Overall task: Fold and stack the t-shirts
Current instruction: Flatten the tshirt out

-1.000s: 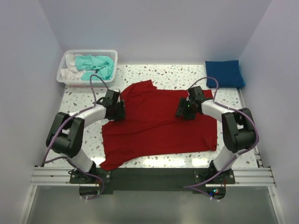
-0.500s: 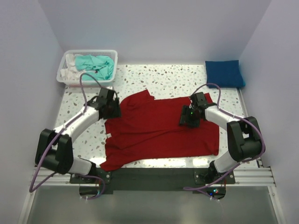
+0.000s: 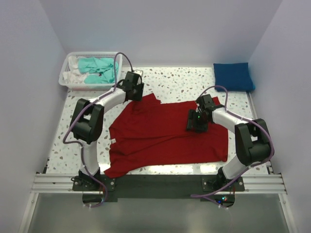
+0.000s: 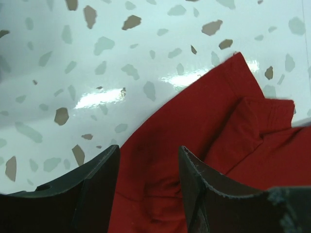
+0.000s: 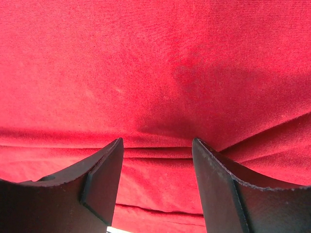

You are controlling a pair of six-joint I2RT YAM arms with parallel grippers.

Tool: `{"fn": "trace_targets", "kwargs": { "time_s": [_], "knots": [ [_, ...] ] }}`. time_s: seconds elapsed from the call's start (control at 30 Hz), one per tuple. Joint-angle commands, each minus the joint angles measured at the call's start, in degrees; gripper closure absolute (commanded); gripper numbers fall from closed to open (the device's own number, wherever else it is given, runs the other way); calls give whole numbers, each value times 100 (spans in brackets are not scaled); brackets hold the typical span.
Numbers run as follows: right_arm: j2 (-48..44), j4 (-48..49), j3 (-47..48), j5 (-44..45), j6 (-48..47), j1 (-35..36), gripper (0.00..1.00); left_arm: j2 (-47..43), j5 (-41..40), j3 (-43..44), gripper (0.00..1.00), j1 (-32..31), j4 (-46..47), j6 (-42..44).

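Blue shirt (image 3: 233,76) looks folded; red shirt (image 3: 165,138) flat, unfolded, w/ left gripper (image 4: 146,187) & right gripper (image 5: 155,187) both spread over it; teal shirt (image 3: 97,65) in basket (image 3: 97,53).

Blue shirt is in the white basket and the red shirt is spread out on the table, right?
Not quite. The blue shirt lies folded on the table, at its far right corner, not in the white basket, which holds a teal shirt. The top external view shows this. The red shirt is indeed spread on the table.
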Motion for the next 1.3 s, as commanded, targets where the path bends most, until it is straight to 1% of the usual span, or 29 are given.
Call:
{"fn": "trace_targets", "kwargs": {
  "time_s": [0.0,0.2,0.33,0.5,0.53,0.67,0.83,0.87,0.93,0.97,1.07,1.1,1.27],
  "knots": [
    [188,-227,46,123,-200,-19,37,138,130,433,44,-43,526,772],
    [267,-226,72,71,-261,-19,37,577,314,635,44,-43,632,1124],
    [311,-235,116,44,-270,-11,37,884,490,794,46,-43,526,1194],
    [399,-244,186,44,-332,-19,37,1096,701,960,48,-35,395,1203],
    [434,-244,195,35,-340,-11,37,1166,719,978,48,-35,360,1360],
    [478,-227,204,9,-358,-11,37,1298,807,1013,50,-26,289,1388],
    [531,-235,256,-9,-384,-11,37,1483,869,1031,59,-26,140,1388],
    [548,-235,265,-17,-376,-11,37,1500,999,1023,61,-26,113,1396],
    [575,-244,300,-17,-393,-19,37,1527,1044,1031,69,-26,78,1449],
    [601,-253,309,-17,-393,-20,37,1527,1018,1040,79,-26,87,1467],
    [610,-279,336,-17,-393,-11,37,1527,913,1154,97,53,60,1414],
    [619,-297,336,-9,-393,-19,37,1483,739,1198,100,97,78,1371],
    [654,-314,283,9,-341,-11,37,1325,105,1557,100,466,297,1089]
  ]
}}
